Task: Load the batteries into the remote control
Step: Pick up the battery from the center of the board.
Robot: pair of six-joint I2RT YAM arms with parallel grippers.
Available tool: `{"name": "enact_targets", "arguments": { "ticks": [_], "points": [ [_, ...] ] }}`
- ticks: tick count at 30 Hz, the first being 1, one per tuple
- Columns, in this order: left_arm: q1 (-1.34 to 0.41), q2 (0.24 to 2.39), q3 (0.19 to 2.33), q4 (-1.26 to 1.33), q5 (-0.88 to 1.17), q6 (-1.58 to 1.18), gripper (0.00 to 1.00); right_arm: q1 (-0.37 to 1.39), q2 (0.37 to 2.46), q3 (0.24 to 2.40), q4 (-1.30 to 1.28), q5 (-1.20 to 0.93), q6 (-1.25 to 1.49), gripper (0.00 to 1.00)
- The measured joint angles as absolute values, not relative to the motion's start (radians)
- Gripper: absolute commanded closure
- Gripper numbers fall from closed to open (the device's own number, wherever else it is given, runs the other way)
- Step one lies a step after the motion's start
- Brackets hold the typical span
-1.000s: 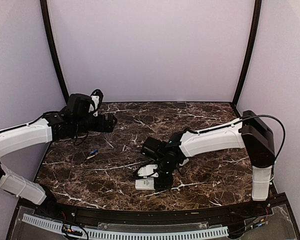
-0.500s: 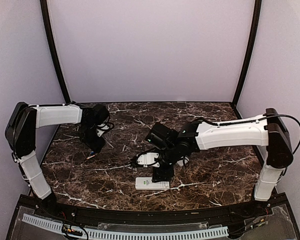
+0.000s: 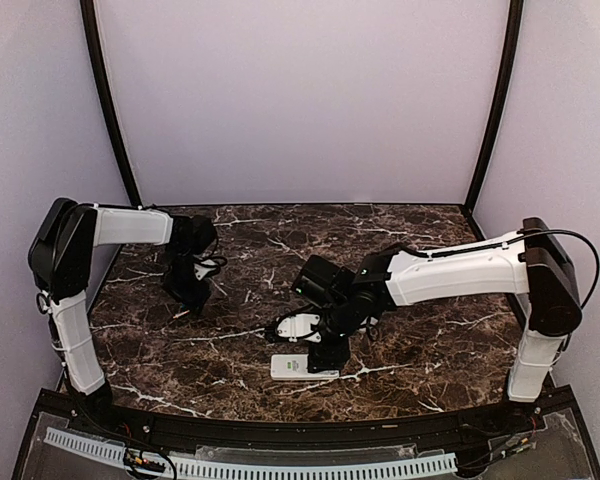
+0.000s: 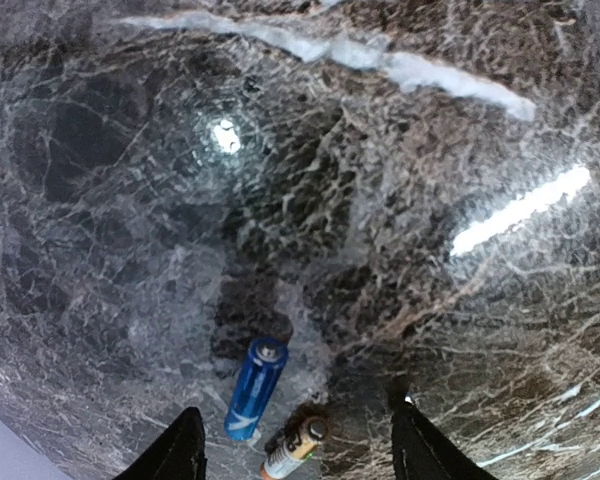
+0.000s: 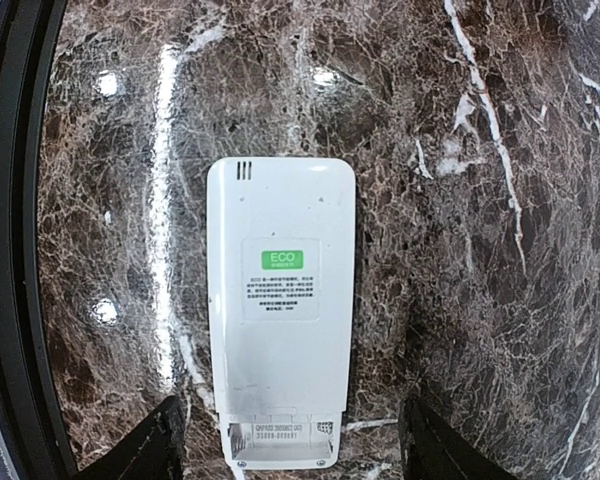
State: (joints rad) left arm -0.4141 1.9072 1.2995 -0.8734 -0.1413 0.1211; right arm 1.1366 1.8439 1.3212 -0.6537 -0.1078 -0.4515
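Underneath:
- A dark marble table [image 3: 430, 240] veined white, closed in by pale lilac walls [image 3: 300, 100], with two black poles [image 3: 105, 100] at the back corners.
- Two batteries [image 4: 256, 388] lie close together at the table's left: one blue, the other cut off, perhaps orange-ended.
- One remote control [image 5: 280, 310] lies face down near the front edge.
- The left gripper [image 4: 295, 415] is spread wide around the batteries, holding nothing.
- The right gripper [image 5: 292, 405] is wide, straddling the remote's end without touching it.

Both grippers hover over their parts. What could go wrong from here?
The open left gripper straddles two batteries lying almost touching; closing may catch both or roll one away. The remote control lies back up under the open right gripper, fairly near the front edge of the table; a skewed grip could twist it or shove it that way.
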Motion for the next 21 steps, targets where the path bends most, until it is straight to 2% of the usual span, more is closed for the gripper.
{"name": "enact_targets", "arguments": {
  "ticks": [5, 13, 21],
  "points": [
    [-0.407, 1.94, 1.326, -0.875, -0.131, 0.125, 0.41, 1.136, 1.844, 1.321, -0.651, -0.114, -0.451, 0.3],
    [-0.39, 1.957, 1.346, -0.874, -0.106, 0.13, 0.55, 1.137, 1.844, 1.321, -0.651, -0.117, -0.451, 0.31],
    [-0.377, 1.974, 1.369, -0.881, -0.09, 0.132, 0.62, 1.137, 1.85, 1.321, -0.652, -0.116, -0.451, 0.31]
  ]
}}
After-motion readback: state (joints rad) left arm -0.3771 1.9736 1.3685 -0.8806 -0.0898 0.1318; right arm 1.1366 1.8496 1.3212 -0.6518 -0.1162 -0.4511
